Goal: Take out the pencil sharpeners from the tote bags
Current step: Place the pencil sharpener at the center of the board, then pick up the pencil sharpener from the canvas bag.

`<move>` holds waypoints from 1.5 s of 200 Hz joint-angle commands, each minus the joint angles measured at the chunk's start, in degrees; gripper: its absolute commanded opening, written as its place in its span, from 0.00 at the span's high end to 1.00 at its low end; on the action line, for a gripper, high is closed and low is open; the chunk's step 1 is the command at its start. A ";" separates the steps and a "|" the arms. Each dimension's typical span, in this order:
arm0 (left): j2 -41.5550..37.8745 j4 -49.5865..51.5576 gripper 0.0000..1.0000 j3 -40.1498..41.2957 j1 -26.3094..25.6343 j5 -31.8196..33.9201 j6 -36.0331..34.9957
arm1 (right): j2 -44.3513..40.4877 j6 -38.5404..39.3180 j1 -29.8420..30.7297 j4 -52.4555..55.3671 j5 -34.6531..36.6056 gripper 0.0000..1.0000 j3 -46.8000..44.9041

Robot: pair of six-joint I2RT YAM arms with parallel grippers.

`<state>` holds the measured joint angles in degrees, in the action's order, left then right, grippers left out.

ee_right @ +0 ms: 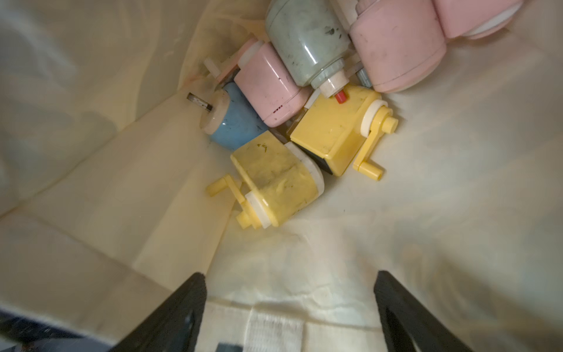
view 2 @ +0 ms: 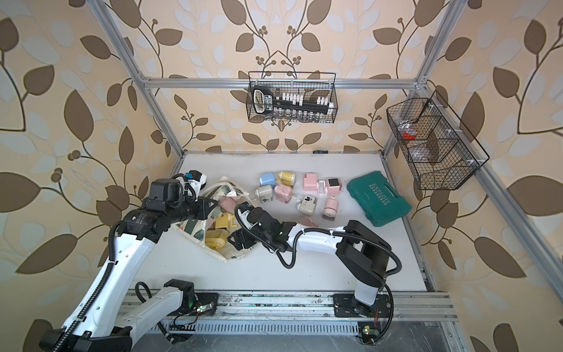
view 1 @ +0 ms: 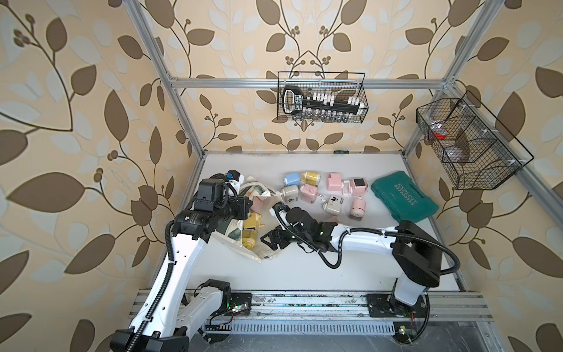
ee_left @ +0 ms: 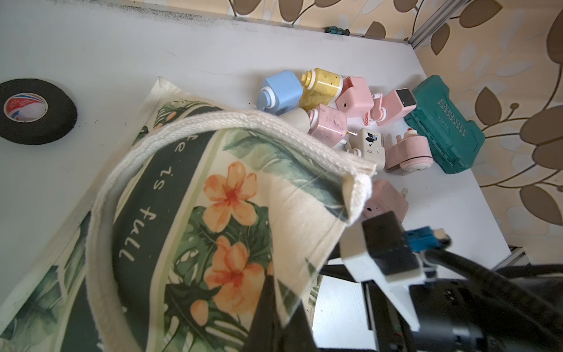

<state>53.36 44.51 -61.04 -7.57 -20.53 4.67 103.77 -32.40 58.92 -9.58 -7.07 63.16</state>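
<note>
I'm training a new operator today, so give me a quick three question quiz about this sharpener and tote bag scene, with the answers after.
1. True or false: the tote bag has been emptied of pencil sharpeners.
2. Multiple choice: the left pincer is A) open above the table, B) shut on the tote bag's fabric, C) holding the teal case.
3. Fill in: the right pincer is ____ and empty, pointing into the bag toward the nearest yellow sharpener.

Key:
1. False. The right wrist view shows yellow, pink, blue and grey-green sharpeners inside.
2. B.
3. Open.
</note>
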 commanded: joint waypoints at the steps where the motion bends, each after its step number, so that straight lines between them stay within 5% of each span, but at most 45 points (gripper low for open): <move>1: -2.03 -0.58 1.00 -1.09 -0.51 -2.12 -0.04 | 4.15 -7.16 -0.52 -3.13 3.22 0.13 6.75; 39: -1.26 1.80 1.00 -2.33 -0.51 -1.93 -0.31 | 10.17 -20.41 -1.69 -8.19 7.05 0.07 9.92; 131: 2.86 0.75 1.00 -3.95 -0.44 -4.14 0.08 | 21.68 -34.31 -7.00 -12.82 9.13 0.02 19.85; 179: 4.64 0.98 1.00 -5.10 -0.47 -5.39 -0.27 | 25.73 -31.58 -6.27 -19.68 7.51 0.00 24.29; 237: 5.35 1.02 1.00 -5.50 -0.51 -6.51 -0.43 | 34.99 -37.41 -6.51 -15.96 6.32 0.00 34.14; 265: 5.52 1.09 1.00 -5.67 -0.51 -7.10 -0.53 | 38.92 -37.50 -6.60 -13.97 4.60 0.06 38.77; 300: 5.74 1.10 1.00 -5.77 -0.51 -7.15 -0.61 | 43.05 -36.95 -6.88 -15.56 1.90 0.27 41.84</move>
<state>60.51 44.29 -63.24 -7.46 -20.75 4.64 142.91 -67.11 53.49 -25.39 -2.63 102.65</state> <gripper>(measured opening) 0.048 0.783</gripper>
